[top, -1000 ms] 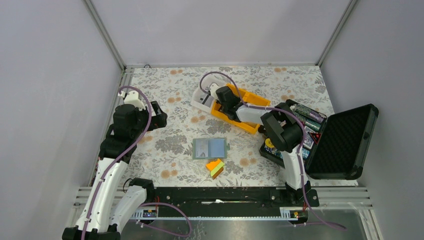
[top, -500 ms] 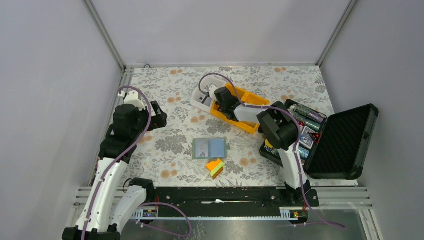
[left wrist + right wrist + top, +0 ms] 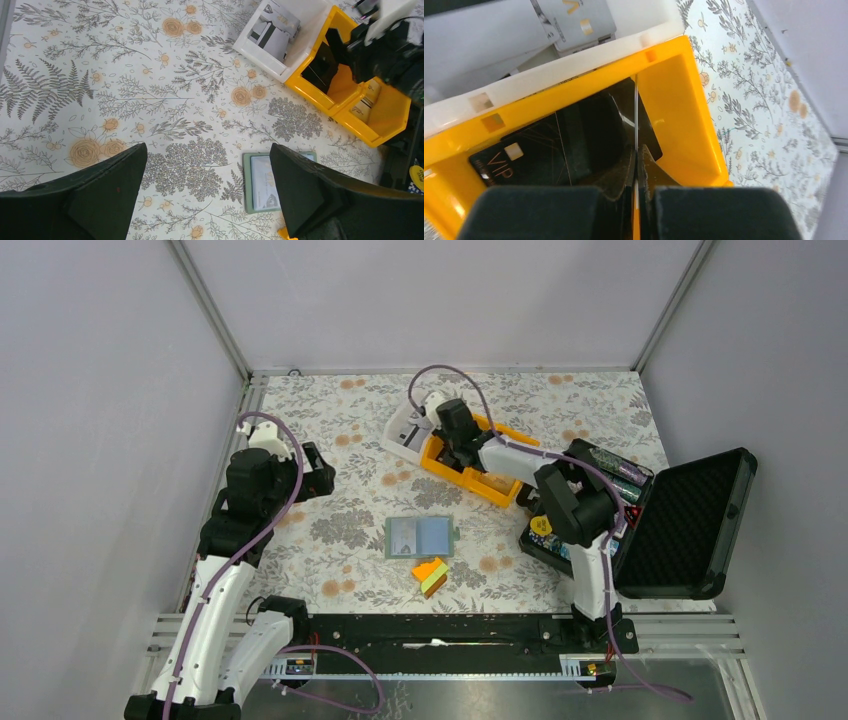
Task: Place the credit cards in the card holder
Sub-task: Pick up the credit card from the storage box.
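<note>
The card holder [image 3: 420, 536] lies open on the flowered table, its light-blue panel up; it also shows in the left wrist view [image 3: 260, 182]. My right gripper [image 3: 461, 455] reaches into the yellow bin [image 3: 500, 445]. It is shut [image 3: 636, 155] on a thin card [image 3: 636, 115], seen edge-on and standing upright. A black VIP card [image 3: 524, 155] lies on the bin floor beside it. A tan card [image 3: 367, 100] lies in the bin's other compartment. Grey-and-white cards [image 3: 274, 31] lie in the white tray [image 3: 402, 435]. My left gripper [image 3: 318, 472] is open and empty [image 3: 208, 150] above the table, left of the holder.
An orange-yellow-green wedge block [image 3: 431, 575] sits just in front of the card holder. A big black foam-lined case [image 3: 690, 525] stands open at the right with poker chips [image 3: 545, 530] in its base. Grey walls close in the table.
My right wrist has shifted a little back and to the right over the yellow bin, and its elbow has swung right. The left arm has not moved.
</note>
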Robot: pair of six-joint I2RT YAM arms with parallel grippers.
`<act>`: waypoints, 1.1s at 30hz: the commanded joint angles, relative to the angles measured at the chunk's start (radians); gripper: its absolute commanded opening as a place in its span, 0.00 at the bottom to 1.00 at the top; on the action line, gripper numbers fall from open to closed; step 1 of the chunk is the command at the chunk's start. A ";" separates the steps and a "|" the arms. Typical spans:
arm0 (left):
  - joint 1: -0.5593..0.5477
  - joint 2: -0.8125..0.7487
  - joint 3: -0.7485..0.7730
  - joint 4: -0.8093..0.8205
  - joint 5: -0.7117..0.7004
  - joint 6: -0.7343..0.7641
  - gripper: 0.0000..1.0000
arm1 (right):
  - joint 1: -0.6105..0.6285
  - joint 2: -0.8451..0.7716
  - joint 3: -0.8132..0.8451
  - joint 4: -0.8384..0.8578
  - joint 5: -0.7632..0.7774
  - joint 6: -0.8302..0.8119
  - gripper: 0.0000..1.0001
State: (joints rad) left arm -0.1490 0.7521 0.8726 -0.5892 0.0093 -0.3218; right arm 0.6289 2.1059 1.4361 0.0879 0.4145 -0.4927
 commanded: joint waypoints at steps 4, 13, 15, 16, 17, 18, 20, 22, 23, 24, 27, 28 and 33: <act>-0.003 -0.025 -0.016 0.062 0.102 -0.007 0.99 | -0.058 -0.209 -0.047 -0.082 -0.233 0.231 0.00; -0.023 -0.017 -0.105 0.278 0.366 -0.176 0.96 | -0.090 -0.456 -0.185 0.004 -0.382 0.421 0.00; -0.050 0.002 -0.144 0.382 0.419 -0.250 0.97 | -0.089 -0.529 -0.235 0.021 -0.450 0.477 0.00; -0.069 0.017 -0.157 0.438 0.439 -0.280 0.97 | -0.089 -0.564 -0.261 0.039 -0.482 0.503 0.00; -0.089 0.040 -0.167 0.497 0.457 -0.306 0.97 | -0.090 -0.597 -0.289 0.057 -0.512 0.537 0.00; -0.107 0.066 -0.172 0.558 0.473 -0.333 0.97 | -0.090 -0.627 -0.312 0.068 -0.546 0.560 0.00; -0.139 0.126 -0.172 0.690 0.518 -0.377 0.97 | -0.092 -0.680 -0.354 0.085 -0.618 0.592 0.00; -0.167 0.187 -0.169 0.810 0.522 -0.388 0.98 | -0.100 -0.717 -0.389 0.106 -0.629 0.621 0.00; -0.175 0.222 -0.168 0.864 0.495 -0.377 0.98 | -0.106 -0.722 -0.398 0.111 -0.609 0.624 0.00; -0.181 0.262 -0.159 0.897 0.455 -0.364 0.99 | -0.114 -0.723 -0.405 0.111 -0.584 0.627 0.00; -0.212 0.434 -0.064 0.896 0.360 -0.271 0.97 | -0.128 -0.741 -0.423 0.111 -0.484 0.646 0.00; -0.228 0.497 -0.022 0.881 0.319 -0.235 0.96 | -0.127 -0.753 -0.431 0.110 -0.454 0.649 0.00; -0.264 0.818 0.190 0.821 0.270 -0.143 0.94 | -0.128 -0.822 -0.477 0.079 -0.321 0.658 0.00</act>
State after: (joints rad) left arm -0.3870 1.4040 0.9119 0.1848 0.3534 -0.5686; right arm 0.5045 1.3712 0.9836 0.1547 -0.0334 0.1368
